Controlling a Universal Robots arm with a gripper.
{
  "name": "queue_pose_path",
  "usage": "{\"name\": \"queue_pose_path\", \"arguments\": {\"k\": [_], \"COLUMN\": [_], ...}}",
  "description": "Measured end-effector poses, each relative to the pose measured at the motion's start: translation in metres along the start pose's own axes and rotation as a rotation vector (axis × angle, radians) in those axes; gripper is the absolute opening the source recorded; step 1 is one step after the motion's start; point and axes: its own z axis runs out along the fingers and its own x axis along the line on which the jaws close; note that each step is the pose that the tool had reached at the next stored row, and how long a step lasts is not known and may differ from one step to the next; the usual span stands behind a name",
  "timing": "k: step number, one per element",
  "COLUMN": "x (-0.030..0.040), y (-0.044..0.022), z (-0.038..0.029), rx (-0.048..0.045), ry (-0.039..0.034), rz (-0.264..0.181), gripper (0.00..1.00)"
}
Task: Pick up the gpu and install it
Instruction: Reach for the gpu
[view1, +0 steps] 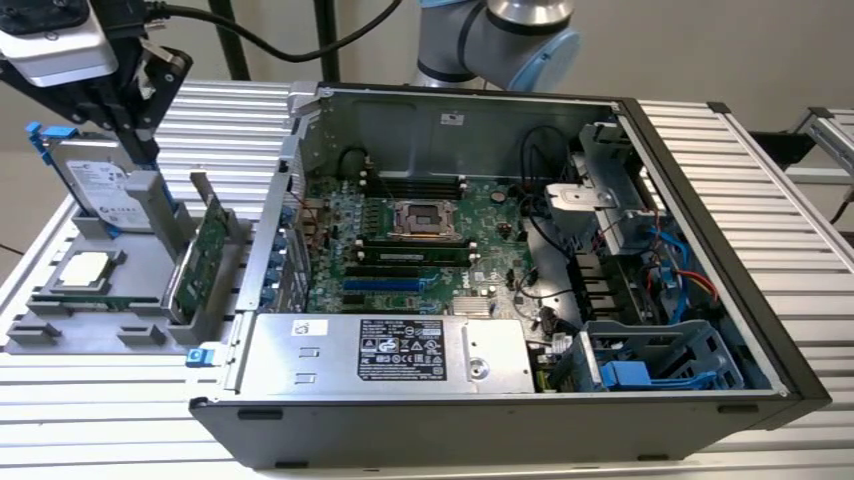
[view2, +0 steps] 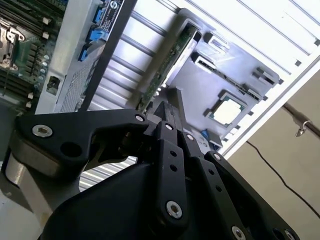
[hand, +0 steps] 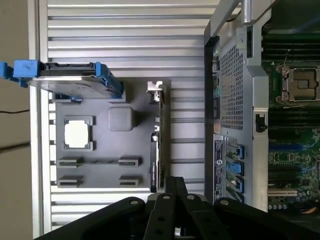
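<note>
Green-boarded gpu (view1: 207, 245) stands on edge in a slot of the grey holder (view1: 74, 335), just beside the open computer case (view1: 467, 440) — untouched. In the first wrist view the gripper (hand: 173, 180) hangs above the holder, fingers pressed together, empty.

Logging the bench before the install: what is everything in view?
computer case: one, black, open, centre of exterior view.
motherboard: one, green, inside case.
tray: one, grey, exterior view's left of case.
gpu: one, green, on edge in tray.
hard drive: one, silver, blue frame, upright in tray.
CPU chip: one, silver, flat in tray.
table: one, silver, ribbed, under everything.
arm: one, grey and blue, behind case.
gripper: one, black, shut, above tray, empty.
</note>
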Motion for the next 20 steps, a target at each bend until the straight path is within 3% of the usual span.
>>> {"name": "queue_pose_path", "arguments": {"k": [6, 20], "x": [0.0062, 0.0121], "y": [-0.0004, -0.0061], "z": [-0.0001, -0.0005], "rx": [-0.0006, -0.0008], "ry": [0.0021, 0.0019], "rz": [-0.041, -0.042], "gripper": [0.0, 0.0]}}
